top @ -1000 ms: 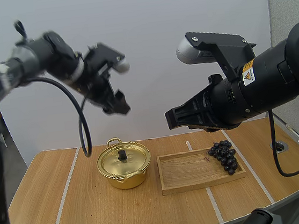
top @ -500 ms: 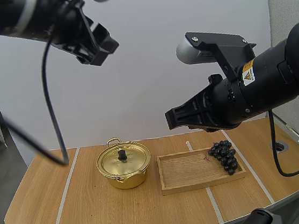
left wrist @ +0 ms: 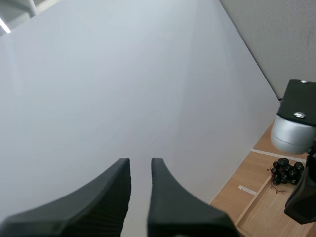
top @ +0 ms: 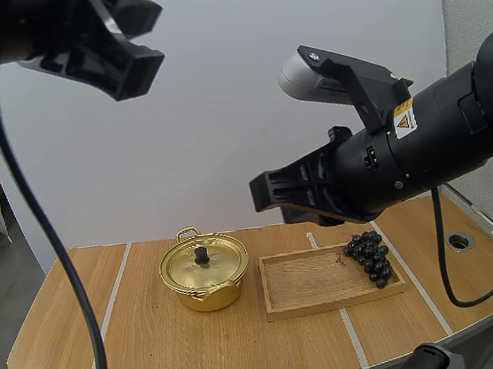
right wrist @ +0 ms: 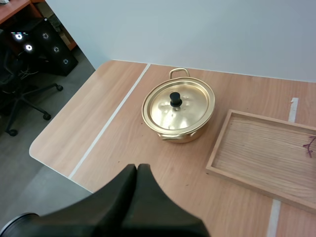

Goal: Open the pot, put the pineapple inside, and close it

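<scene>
pot [top: 205, 272], tray [top: 304, 286], grape bunch [top: 370, 256]: one each

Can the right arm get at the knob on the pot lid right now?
Probably yes: the knob is bare, nothing over the lid. The right gripper hangs above the table, shut, so it would need to open first.

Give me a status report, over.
Left gripper open, high up. Right gripper shut, aloft. Pot lidded, untouched, nothing blocking it. Grapes at tray end.

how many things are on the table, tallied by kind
pot with lid: 1
wooden tray: 1
bunch of grapes: 1
total: 3
</scene>
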